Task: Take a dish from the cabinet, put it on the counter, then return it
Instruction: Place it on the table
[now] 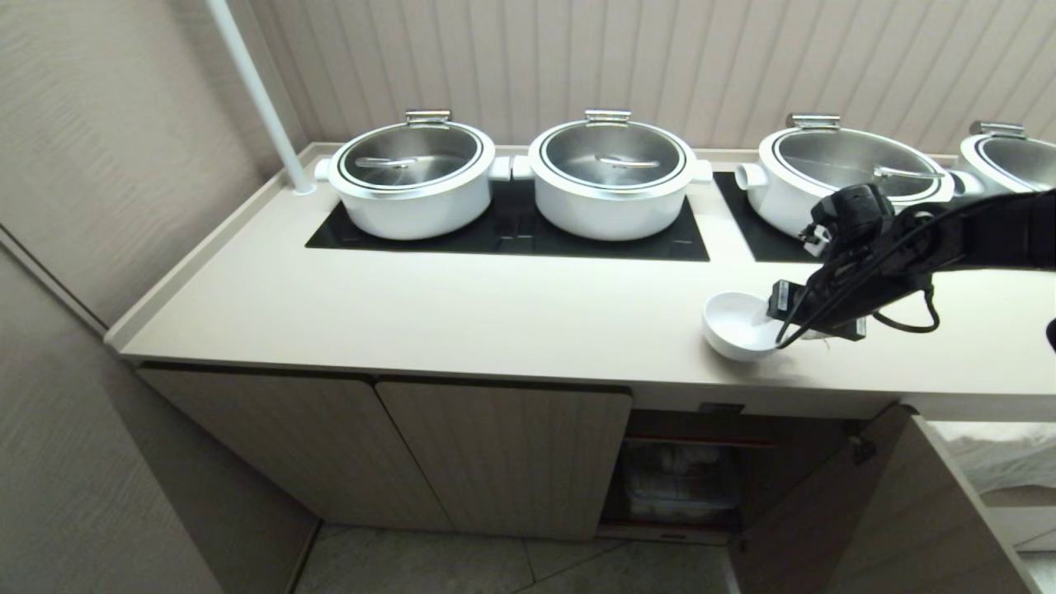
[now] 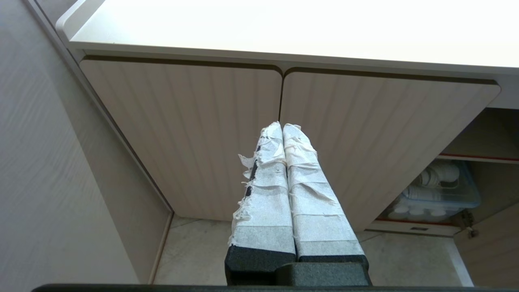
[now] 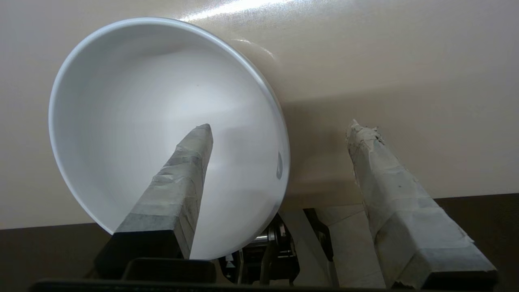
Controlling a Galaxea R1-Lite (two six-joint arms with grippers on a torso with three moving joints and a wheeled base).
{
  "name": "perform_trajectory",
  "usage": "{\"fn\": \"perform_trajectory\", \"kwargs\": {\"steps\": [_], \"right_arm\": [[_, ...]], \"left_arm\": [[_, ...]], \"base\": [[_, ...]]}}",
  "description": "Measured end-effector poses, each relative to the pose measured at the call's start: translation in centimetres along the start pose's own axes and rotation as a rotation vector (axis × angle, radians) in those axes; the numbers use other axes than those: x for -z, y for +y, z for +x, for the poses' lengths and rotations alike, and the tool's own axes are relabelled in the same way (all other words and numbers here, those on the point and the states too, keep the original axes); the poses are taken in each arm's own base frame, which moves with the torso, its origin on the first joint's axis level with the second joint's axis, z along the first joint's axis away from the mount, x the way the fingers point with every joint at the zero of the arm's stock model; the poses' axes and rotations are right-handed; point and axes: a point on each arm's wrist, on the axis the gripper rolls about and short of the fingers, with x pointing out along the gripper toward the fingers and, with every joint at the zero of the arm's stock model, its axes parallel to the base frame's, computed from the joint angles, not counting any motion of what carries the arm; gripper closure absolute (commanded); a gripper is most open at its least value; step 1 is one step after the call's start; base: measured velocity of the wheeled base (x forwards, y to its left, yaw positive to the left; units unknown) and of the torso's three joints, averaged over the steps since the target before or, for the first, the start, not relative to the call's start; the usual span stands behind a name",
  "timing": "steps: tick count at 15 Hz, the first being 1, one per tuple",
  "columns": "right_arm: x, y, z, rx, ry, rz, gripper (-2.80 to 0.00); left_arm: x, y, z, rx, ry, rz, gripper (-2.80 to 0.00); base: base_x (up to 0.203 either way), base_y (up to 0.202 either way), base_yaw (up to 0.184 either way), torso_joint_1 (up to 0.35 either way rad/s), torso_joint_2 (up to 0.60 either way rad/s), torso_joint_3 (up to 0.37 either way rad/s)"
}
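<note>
The dish [image 1: 734, 326], a small glossy white bowl, deep and plain, sits on the counter [image 1: 462, 305] close to its front edge, toward the right end and in front of the black cooktop panels; it appears level rather than tipped, though the view of its foot is poor. The counter is a long smooth beige worktop with a raised rim. Below it, the beige cabinet [image 1: 503, 458] has two ribbed, round-cornered doors shut, while the compartment under the dish stands open, showing a red-edged shelf.
</note>
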Motion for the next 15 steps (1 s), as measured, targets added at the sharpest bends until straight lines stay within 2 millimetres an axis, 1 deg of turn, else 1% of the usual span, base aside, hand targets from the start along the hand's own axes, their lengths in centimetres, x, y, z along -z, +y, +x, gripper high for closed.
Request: {"fn": "perform_trajectory", "kwargs": {"steps": [6,9,11,15], "right_arm": [[-0.1,0.1,-0.2,-0.002,-0.01,-0.007,-2.8],[-0.2,0.2,-0.6,-0.006,-0.023,-0.054,-2.8],[-0.6,0.3,-0.9,-0.019,-0.076,-0.105,-2.8],[-0.8,0.3,-2.0,-0.008,-0.154,-0.181,-2.8]], "left_arm": [[0.0,0.0,0.0,0.001,0.0,0.0,0.0],[0.0,0.0,0.0,0.0,0.0,0.0,0.0],[0.0,0.0,0.0,0.0,0.0,0.0,0.0],[0.0,0.0,0.0,0.0,0.0,0.0,0.0]], "base": [[0.0,0.0,0.0,0.0,0.0,0.0],[0.0,0.0,0.0,0.0,0.0,0.0],[0.0,0.0,0.0,0.0,0.0,0.0],[0.0,0.0,0.0,0.0,0.0,0.0]]}}
